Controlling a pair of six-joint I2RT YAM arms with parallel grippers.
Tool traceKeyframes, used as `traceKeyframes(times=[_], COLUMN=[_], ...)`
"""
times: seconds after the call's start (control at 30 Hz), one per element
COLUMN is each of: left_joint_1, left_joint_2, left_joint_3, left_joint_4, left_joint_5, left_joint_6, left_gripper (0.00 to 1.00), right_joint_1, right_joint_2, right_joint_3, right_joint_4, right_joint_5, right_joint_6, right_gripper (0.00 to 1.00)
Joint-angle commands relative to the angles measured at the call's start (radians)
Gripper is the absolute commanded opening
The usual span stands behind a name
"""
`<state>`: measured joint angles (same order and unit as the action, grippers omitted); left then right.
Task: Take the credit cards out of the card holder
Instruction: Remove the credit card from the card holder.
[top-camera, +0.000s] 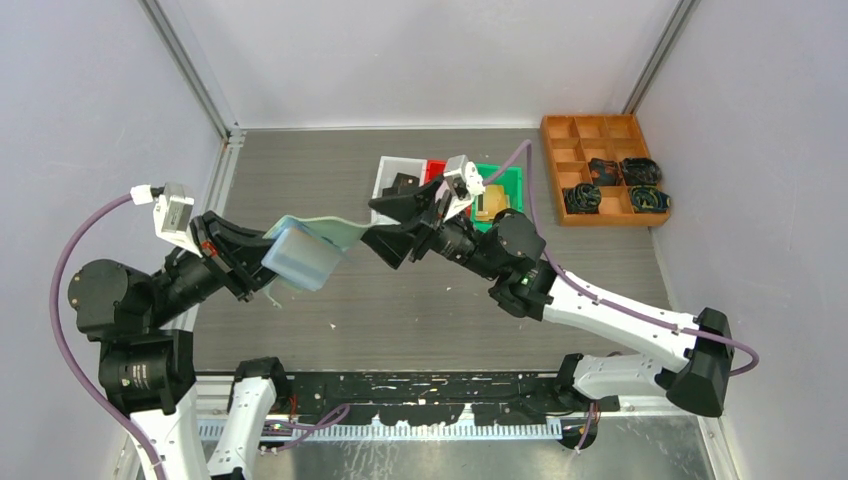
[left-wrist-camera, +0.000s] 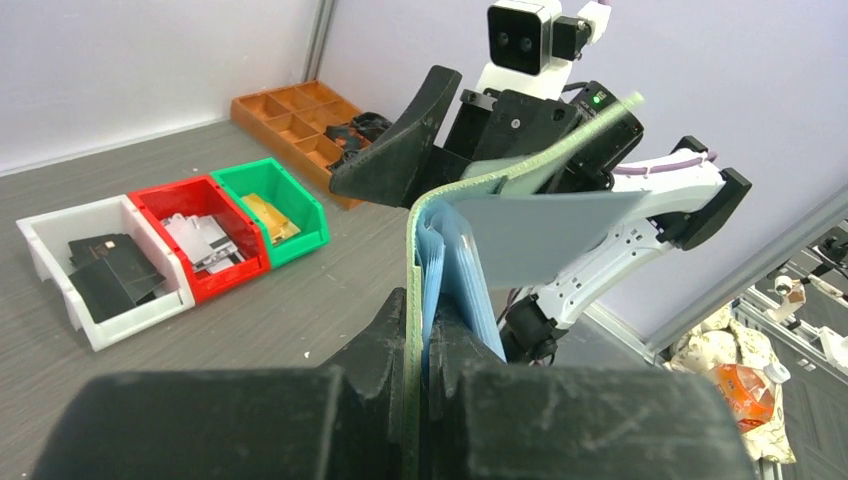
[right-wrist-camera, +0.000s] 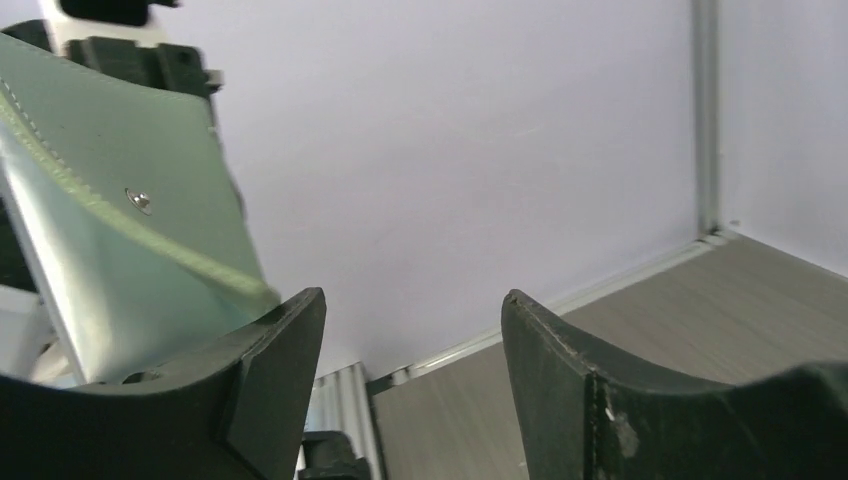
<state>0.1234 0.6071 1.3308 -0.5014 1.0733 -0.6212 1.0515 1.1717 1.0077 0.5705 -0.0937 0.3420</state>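
My left gripper (top-camera: 262, 262) is shut on the mint-green card holder (top-camera: 305, 245) and holds it open above the table. In the left wrist view the jaws (left-wrist-camera: 425, 325) pinch its green cover (left-wrist-camera: 412, 260) and blue pocket leaves. A pale grey sheet (left-wrist-camera: 545, 235) sticks out under the bent flap; I cannot tell whether it is a card. My right gripper (top-camera: 373, 226) is open at the flap's far edge, and its left finger (right-wrist-camera: 250, 370) is against the holder (right-wrist-camera: 120, 250). Black (left-wrist-camera: 105, 270), silver (left-wrist-camera: 205, 240) and gold (left-wrist-camera: 265, 215) cards lie in the bins.
A white bin (top-camera: 385, 172), a red bin (top-camera: 437, 166) and a green bin (top-camera: 512, 180) stand at the back centre. An orange divided tray (top-camera: 560, 135) with black coiled cables is at the back right. Walls close in the table on three sides.
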Motion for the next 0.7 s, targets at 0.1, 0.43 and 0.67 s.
traceKeyframes(times=[0.1,0.43,0.67], left_joint_1=[0.000,-0.001,-0.001], left_joint_2=[-0.005,-0.003,-0.004], left_joint_3=[0.019,0.008,-0.001], left_joint_4=[0.040,-0.017,-0.019], left_joint_5=[0.030,-0.090,-0.108], left_joint_6=[-0.016,-0.017,-0.040], left_gripper=[0.00,0.00,0.00], right_joint_1=[0.004,0.009,0.013], right_joint_2=[-0.022,-0.033,0.071], right_joint_3=[0.048,-0.081,-0.049], right_joint_4=[-0.053,0.110,0.359], right_joint_5=[-0.158,-0.173,-0.235], right_joint_6=[-0.009,-0.021,0.115], right_gripper=[0.67,0.87,0.95])
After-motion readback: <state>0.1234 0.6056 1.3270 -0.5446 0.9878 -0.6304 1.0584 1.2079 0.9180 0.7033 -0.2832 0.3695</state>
